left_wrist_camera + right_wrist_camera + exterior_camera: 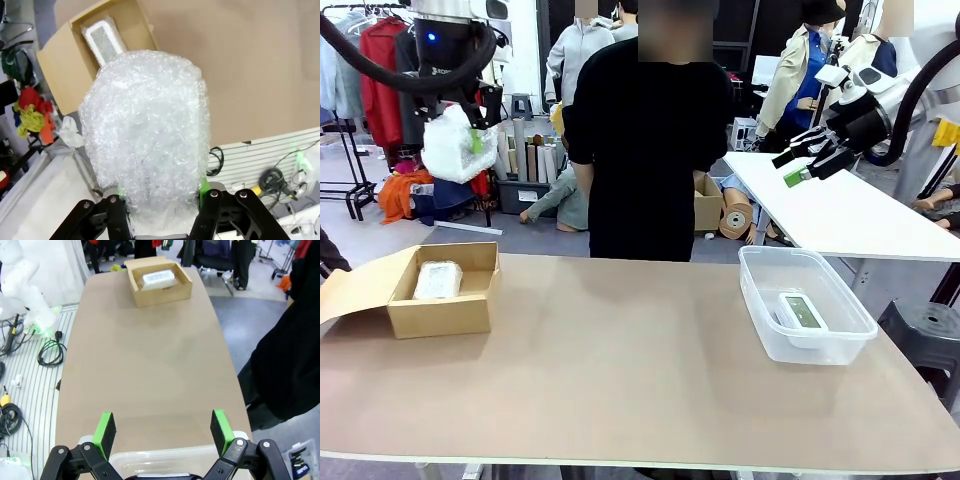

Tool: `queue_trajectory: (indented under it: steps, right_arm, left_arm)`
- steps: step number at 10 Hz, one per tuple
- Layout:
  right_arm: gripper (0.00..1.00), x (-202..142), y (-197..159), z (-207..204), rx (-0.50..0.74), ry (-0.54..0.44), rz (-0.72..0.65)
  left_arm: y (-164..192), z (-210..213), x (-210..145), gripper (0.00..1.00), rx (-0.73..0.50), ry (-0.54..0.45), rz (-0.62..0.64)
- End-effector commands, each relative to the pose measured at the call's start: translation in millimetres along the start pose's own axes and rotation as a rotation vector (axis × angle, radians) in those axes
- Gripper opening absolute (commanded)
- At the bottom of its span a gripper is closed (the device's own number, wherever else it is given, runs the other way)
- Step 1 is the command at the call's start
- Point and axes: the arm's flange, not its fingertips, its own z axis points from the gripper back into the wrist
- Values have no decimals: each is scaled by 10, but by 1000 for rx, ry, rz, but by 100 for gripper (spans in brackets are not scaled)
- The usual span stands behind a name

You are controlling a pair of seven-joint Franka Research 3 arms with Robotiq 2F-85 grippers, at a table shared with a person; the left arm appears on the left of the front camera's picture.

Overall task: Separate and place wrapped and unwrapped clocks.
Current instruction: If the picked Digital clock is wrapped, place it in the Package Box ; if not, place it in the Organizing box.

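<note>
Wrapped bundle, rounder (pixel 458 143): held high above the left end of the bench (pixel 620 370) by the left claw (pixel 470 135), whose fingers are closed against its sides. In the left wrist view the bundle (pixel 147 135) rises from between the green pads (pixel 204 184) and hides most of the scene; the claw (pixel 160 200) grips its lower end.

Wrapped bundle, flat (pixel 438 280): lying inside the open cardboard box (pixel 440 315) near the left edge of the bench, one flap folded outward. The same bundle (pixel 102 42) and box (pixel 65 75) appear below in the left wrist view, and at the far end of the bench in the right wrist view (bundle (pixel 158 278), box (pixel 160 295)).

Unwrapped clock (pixel 802 310): white, with a grey-green screen facing up, lying in the clear plastic tub (pixel 760 300) at the right side of the bench.

Right claw (pixel 808 160): raised above and behind the tub, fingers spread wide and holding nothing. Its wrist view shows the green pads (pixel 105 432) well apart over the tub's near rim (pixel 165 455).

Person (pixel 645 130): in black, standing at the far edge of the bench.
</note>
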Motion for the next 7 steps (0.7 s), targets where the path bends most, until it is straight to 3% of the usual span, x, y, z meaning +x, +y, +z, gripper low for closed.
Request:
queue_trajectory:
  steps: [1, 3, 4, 7]
  right_arm:
    - [100, 13, 12, 12, -1, 6, 5]
    - [100, 13, 12, 12, -1, 6, 5]
    - [100, 13, 12, 12, -1, 6, 5]
    - [100, 13, 12, 12, -1, 6, 5]
  left_arm:
    - [26, 114, -37, 0, -3, 6, -24]
    - [-11, 47, -33, 0, 1, 7, -7]
    - [-5, -136, 66, 0, -51, -22, 93]
    - [121, -817, 154, 0, -60, -99, 194]
